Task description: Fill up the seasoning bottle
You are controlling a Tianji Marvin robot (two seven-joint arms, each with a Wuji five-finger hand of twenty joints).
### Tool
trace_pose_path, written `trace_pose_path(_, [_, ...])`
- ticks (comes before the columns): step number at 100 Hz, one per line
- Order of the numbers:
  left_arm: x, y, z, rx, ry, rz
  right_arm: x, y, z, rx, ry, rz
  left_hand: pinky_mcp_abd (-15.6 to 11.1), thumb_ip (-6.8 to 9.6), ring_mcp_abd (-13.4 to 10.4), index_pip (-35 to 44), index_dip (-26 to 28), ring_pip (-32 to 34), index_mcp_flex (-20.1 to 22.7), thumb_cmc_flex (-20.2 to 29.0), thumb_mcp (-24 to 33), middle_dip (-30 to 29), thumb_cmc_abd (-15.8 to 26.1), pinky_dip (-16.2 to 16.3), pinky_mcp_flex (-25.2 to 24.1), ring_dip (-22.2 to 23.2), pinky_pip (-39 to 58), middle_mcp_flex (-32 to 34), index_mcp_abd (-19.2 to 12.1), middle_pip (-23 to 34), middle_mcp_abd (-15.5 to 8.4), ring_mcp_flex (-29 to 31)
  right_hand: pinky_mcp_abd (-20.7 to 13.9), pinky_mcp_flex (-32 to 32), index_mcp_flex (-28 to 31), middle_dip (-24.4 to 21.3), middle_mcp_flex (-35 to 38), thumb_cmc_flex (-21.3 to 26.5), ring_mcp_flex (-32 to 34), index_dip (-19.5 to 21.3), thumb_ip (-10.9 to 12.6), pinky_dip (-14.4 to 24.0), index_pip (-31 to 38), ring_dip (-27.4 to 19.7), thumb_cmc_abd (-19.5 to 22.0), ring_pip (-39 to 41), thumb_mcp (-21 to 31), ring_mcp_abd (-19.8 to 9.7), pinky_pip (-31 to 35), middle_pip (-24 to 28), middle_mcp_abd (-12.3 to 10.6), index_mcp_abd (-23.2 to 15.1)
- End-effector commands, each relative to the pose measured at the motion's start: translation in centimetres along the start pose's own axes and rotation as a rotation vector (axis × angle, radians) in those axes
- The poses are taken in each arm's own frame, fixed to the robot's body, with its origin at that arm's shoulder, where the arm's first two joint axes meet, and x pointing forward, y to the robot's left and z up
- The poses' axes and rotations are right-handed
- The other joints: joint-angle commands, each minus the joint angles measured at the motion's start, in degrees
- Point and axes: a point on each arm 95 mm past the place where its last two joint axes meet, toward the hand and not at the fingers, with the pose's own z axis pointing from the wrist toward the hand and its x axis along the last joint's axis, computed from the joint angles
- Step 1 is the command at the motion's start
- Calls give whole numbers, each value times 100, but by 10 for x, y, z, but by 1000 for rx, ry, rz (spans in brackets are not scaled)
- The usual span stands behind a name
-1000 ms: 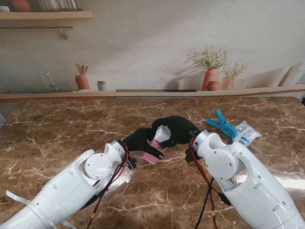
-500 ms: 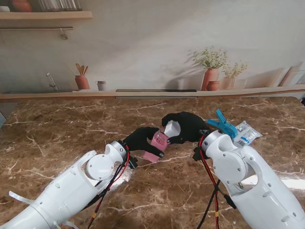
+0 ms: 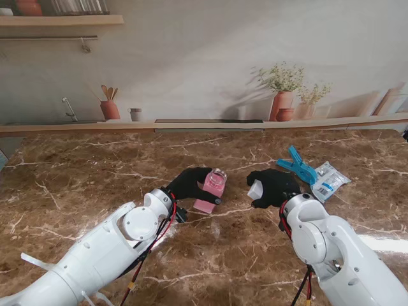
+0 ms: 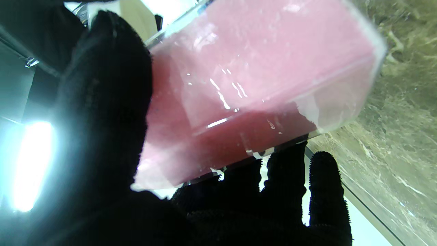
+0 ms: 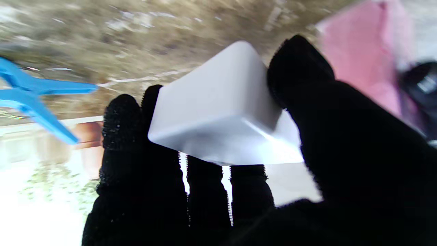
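Our left hand (image 3: 189,183) grips the pink seasoning bottle (image 3: 213,189) at table centre, mouth uncovered for filling, while our right hand (image 3: 274,187), at its three o'clock, holds the white cap (image 3: 255,190) aside.

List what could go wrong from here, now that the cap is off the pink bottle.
1. The seasoning bottle, uncapped and tilted in the left hand, could spill its pink contents on the marble table.
2. The white cap sits only between the fingertips of the right hand and might slip.
3. Setting the cap down could bump the blue clip nearby.
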Motion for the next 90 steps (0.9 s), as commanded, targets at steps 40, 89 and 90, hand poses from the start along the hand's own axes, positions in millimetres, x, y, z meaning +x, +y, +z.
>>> trace_pose_path(40, [0, 1, 3, 28, 8, 3, -47, -70, -23, 247, -213, -163, -75, 14, -286, 1443, 522, -111, 474, 416, 2549, 258, 1207, 115, -124, -54, 82, 584, -1733, 220, -841, -132, -360, -417, -150, -168, -38, 382, -39, -63, 576, 93, -189, 218, 826, 782, 950, -1055, -159, 177, -825, -47])
trace_pose_path(89, [0, 1, 1, 25, 4, 10, -62, -95, -27, 300, -260, -165, -59, 15, -265, 1421, 550, -115, 449, 445, 2466, 307, 1273, 94, -145, -50, 15, 547, -1733, 250, -844, -148, -406, -1167, -937, -817, -1031, -703, -944, -117, 1009, 152, -876, -616, 741, 50, 238, -1115, -565, -143, -784, 220])
trace_pose_path(90, [0, 1, 1, 25, 4, 10, -62, -95, -28, 301, -259, -167, -56, 15, -267, 1422, 551, -115, 451, 445, 2465, 308, 1273, 94, -144, -50, 15, 546, -1736, 250, -848, -149, -408, -1186, -960, -826, -1063, -732, -977, -119, 1004, 153, -890, -623, 727, 34, 210, -1120, -575, -161, -781, 230])
